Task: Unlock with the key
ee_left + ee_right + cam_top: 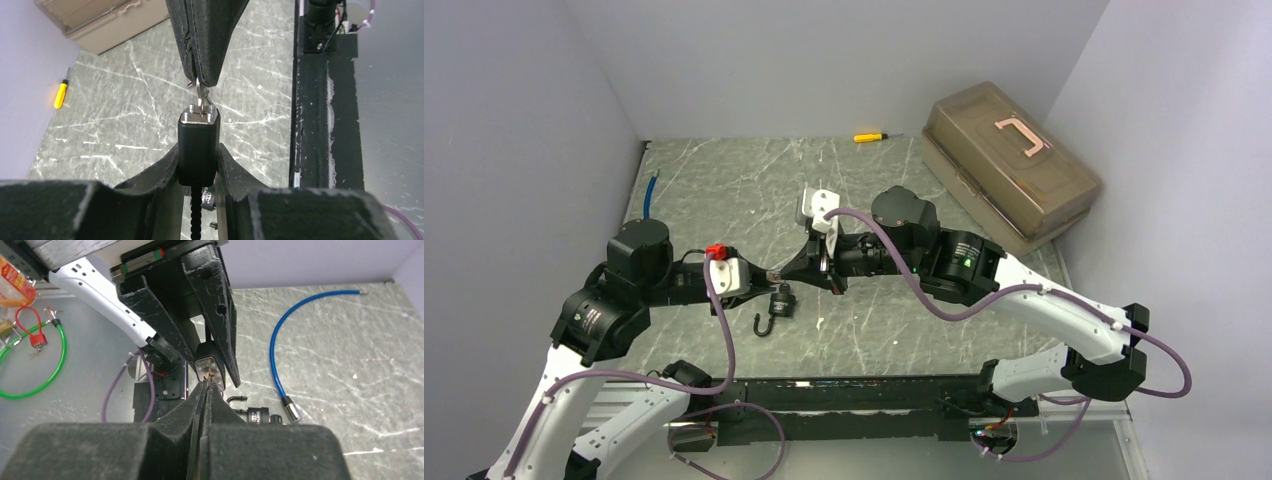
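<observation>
Key (200, 96) sits end-on in the lock (198, 135), its shaft in line with the lock's long body, pinched by the right claw (205, 390) while the left claw (198, 165) clamps the lock above the desk (724, 190).

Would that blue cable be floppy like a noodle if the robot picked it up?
Probably bendy, but not noodle-floppy. The blue cable lies in one smooth curve with no kinks, which suggests it is a bit springy. Its metal end looks denser, so that end would likely hang lowest.
</observation>
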Robot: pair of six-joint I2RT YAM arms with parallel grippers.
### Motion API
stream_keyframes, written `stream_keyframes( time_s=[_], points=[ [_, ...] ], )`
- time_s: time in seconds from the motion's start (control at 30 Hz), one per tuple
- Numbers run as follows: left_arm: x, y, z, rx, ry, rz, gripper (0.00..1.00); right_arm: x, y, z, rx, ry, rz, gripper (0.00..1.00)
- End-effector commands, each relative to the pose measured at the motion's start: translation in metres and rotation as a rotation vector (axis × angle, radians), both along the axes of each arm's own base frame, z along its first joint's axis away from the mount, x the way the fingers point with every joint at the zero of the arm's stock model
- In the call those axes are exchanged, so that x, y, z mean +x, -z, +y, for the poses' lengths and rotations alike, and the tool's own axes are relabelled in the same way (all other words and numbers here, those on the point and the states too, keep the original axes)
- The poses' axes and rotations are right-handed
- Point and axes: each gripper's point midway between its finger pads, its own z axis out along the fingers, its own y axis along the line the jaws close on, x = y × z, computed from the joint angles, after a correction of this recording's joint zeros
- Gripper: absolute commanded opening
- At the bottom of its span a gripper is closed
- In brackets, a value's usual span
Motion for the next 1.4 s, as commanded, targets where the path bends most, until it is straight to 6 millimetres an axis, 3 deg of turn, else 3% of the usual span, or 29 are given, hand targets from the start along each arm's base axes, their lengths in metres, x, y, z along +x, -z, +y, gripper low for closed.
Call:
stream_keyframes(
  time_s=[0.0,0.33,0.7,0.83,0.97,1.13,1.27,1.37],
  points=[
    [0.004,-0.033,0.001,-0.041,-0.001,-0.144,0.00,0.011,0.006,0.003,-0.021,0.098,0.099,0.00],
    [0.004,-0.048,0.001,-0.073,-0.016,-0.149,0.00,0.012,0.007,-0.006,0.010,0.141,0.128,0.00],
    [-0.035,-0.044,-0.017,-0.127,0.217,0.036,0.00,-0.003,0.004,-0.013,0.014,0.023,0.005,0.00],
    [-0.009,-0.044,-0.012,-0.091,0.084,-0.051,0.00,0.004,0.003,-0.009,-0.019,0.088,0.100,0.00],
    [0.015,-0.054,-0.005,-0.074,-0.036,-0.132,0.00,0.006,0.015,-0.006,-0.035,0.120,0.168,0.00],
    [0.024,-0.066,-0.002,-0.079,-0.092,-0.160,0.00,0.011,0.028,-0.006,-0.056,0.165,0.204,0.00],
    [0.012,-0.070,-0.009,-0.106,-0.022,-0.129,0.00,0.012,0.035,-0.005,-0.058,0.176,0.219,0.00],
    [-0.013,-0.072,-0.018,-0.130,0.120,-0.065,0.00,0.007,0.034,-0.008,-0.035,0.141,0.186,0.00]
  ],
)
